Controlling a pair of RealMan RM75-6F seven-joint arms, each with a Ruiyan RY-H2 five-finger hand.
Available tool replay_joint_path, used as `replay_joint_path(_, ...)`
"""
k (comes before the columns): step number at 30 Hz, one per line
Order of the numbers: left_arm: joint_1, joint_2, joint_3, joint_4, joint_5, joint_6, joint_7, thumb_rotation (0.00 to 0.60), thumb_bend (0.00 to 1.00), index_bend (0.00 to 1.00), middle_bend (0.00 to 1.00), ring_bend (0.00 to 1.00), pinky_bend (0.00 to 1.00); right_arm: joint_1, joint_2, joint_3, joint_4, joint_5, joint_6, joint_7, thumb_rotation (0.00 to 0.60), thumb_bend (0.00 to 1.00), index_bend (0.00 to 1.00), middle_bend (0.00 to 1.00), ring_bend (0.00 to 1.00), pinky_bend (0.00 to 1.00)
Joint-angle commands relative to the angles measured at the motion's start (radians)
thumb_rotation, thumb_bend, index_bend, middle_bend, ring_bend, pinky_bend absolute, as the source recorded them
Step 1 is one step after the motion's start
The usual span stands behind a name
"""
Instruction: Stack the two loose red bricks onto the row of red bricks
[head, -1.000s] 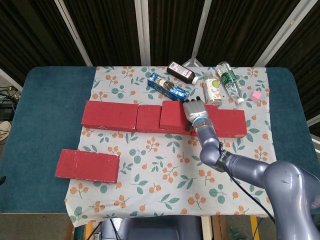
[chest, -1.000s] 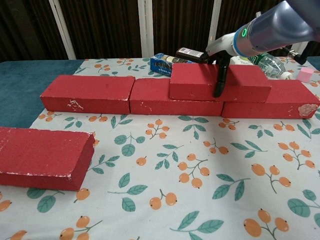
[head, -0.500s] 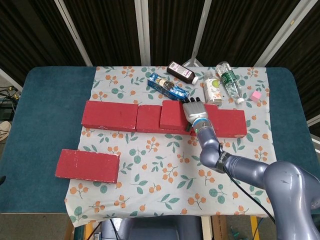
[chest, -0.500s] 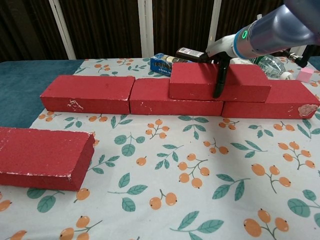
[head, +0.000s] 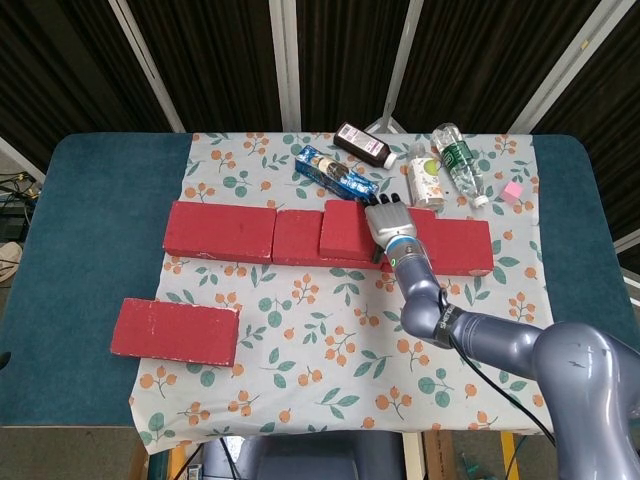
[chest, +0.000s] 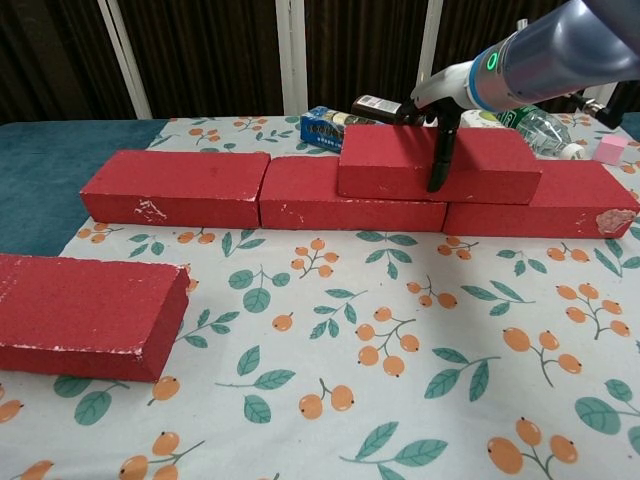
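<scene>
From the head view, the right hand (head: 388, 222) lies palm-down on the stacked brick (head: 352, 230), fingers over its far edge and thumb down the near face. That brick sits atop the row of red bricks (head: 222, 232), spanning the middle and right bricks. The loose brick (head: 176, 331) lies on the floral cloth (head: 330, 340) near the surface's front left, well apart from the row. Behind the row lie a blue box (head: 335, 172), a dark bottle (head: 363, 145), a white bottle (head: 426, 180), a clear bottle (head: 459, 162) and a pink cube (head: 512, 190).

From the chest view, the right hand's thumb (chest: 437, 160) hangs loose in front of the stacked brick's (chest: 390, 162) front face. The loose brick (chest: 90, 315) lies flat at the left foreground. The left hand appears in neither view.
</scene>
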Motion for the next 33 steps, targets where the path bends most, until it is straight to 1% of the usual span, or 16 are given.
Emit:
replay_joint_path(1,0.001,0.001,0.000,0.000,0.000,0.000,-0.001,0.600,0.00,0.05,0.00,0.00,0.22,0.003,0.005,-0.003,-0.008,0.004,0.004,-0.001,0.600,0.00,0.00,0.00,0.00,0.00)
replay_joint_path(7,0.002,0.002,0.000,-0.001,0.002,0.002,-0.004,0.600,0.00,0.05,0.00,0.00,0.22,0.006,0.032,0.000,-0.047,-0.004,0.022,0.008,0.600,0.00,0.00,0.00,0.00,0.00)
replay_joint_path(10,0.002,0.001,-0.001,0.000,0.002,0.004,-0.004,0.600,0.00,0.05,0.00,0.00,0.22,0.002,0.049,0.014,-0.072,-0.022,0.045,0.025,0.600,0.00,0.00,0.00,0.00,0.00)
replay_joint_path(15,0.005,0.000,-0.004,0.001,0.003,0.012,-0.011,0.600,0.00,0.05,0.00,0.00,0.22,-0.013,0.088,0.052,-0.120,-0.072,0.086,0.070,0.600,0.00,0.00,0.00,0.00,0.00)
replay_joint_path(17,0.007,0.001,-0.005,0.000,0.004,0.015,-0.014,0.600,0.00,0.05,0.00,0.00,0.22,-0.023,0.124,0.069,-0.162,-0.096,0.100,0.090,0.600,0.00,0.00,0.00,0.00,0.00)
replay_joint_path(20,0.009,0.003,-0.005,0.000,0.009,0.017,-0.023,0.600,0.00,0.05,0.00,0.00,0.22,-0.038,0.206,0.081,-0.258,-0.121,0.127,0.101,0.600,0.00,0.00,0.00,0.00,0.00)
replay_joint_path(24,0.010,-0.001,-0.003,0.016,0.041,0.026,-0.042,0.600,0.00,0.04,0.00,0.00,0.22,-0.073,0.329,0.083,-0.420,-0.176,0.181,0.114,0.600,0.00,0.00,0.00,0.00,0.00)
replay_joint_path(26,0.011,-0.007,-0.001,0.033,0.072,0.039,-0.062,0.600,0.00,0.04,0.00,0.00,0.22,-0.121,0.398,0.084,-0.527,-0.247,0.231,0.147,0.600,0.00,0.00,0.00,0.00,0.00)
replay_joint_path(29,0.015,-0.018,0.002,0.054,0.112,0.057,-0.097,0.600,0.00,0.03,0.00,0.00,0.22,-0.230,0.484,0.066,-0.671,-0.410,0.334,0.215,0.600,0.00,0.00,0.00,0.00,0.00)
replay_joint_path(30,0.016,-0.020,0.005,0.057,0.127,0.059,-0.108,0.600,0.00,0.03,0.00,0.00,0.22,-0.274,0.505,0.056,-0.711,-0.474,0.376,0.243,0.600,0.00,0.00,0.00,0.00,0.00)
replay_joint_path(31,0.016,-0.020,0.009,0.058,0.136,0.059,-0.113,0.600,0.00,0.03,0.00,0.00,0.22,-0.305,0.517,0.048,-0.734,-0.520,0.404,0.262,0.600,0.00,0.00,0.00,0.00,0.00)
replay_joint_path(33,0.017,-0.017,0.020,0.058,0.160,0.054,-0.125,0.600,0.00,0.03,0.00,0.00,0.22,-0.396,0.541,0.024,-0.780,-0.648,0.478,0.326,0.600,0.00,0.00,0.00,0.00,0.00)
